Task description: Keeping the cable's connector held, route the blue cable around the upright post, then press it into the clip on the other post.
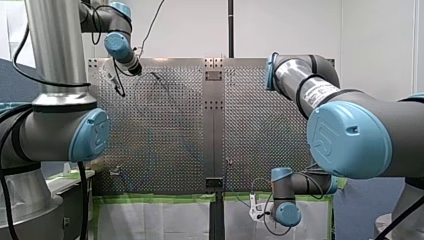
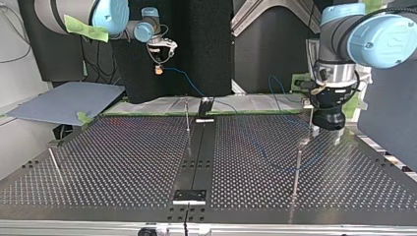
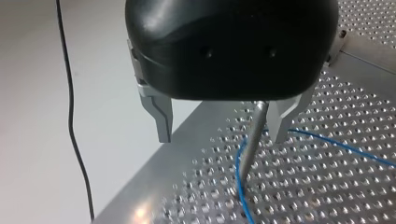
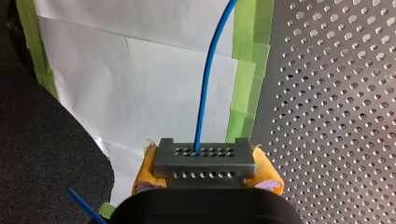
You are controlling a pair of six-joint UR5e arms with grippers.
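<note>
Right tool (image 4: 206, 173) around grey connector (image 4: 204, 158).

Shiny perforated metal table (image 4: 350, 93), matt grey metal connector (image 4: 204, 161)

My right hand (image 1: 255, 209) over white paper (image 1: 165, 221), perforated table (image 1: 165, 125)

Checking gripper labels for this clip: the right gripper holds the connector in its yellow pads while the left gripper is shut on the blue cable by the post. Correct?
No: the left gripper is open, as the left wrist view shows. Its metal fingers stand apart either side of the upright post, and the blue cable runs ungripped past them. The right gripper does hold the connector.
</note>
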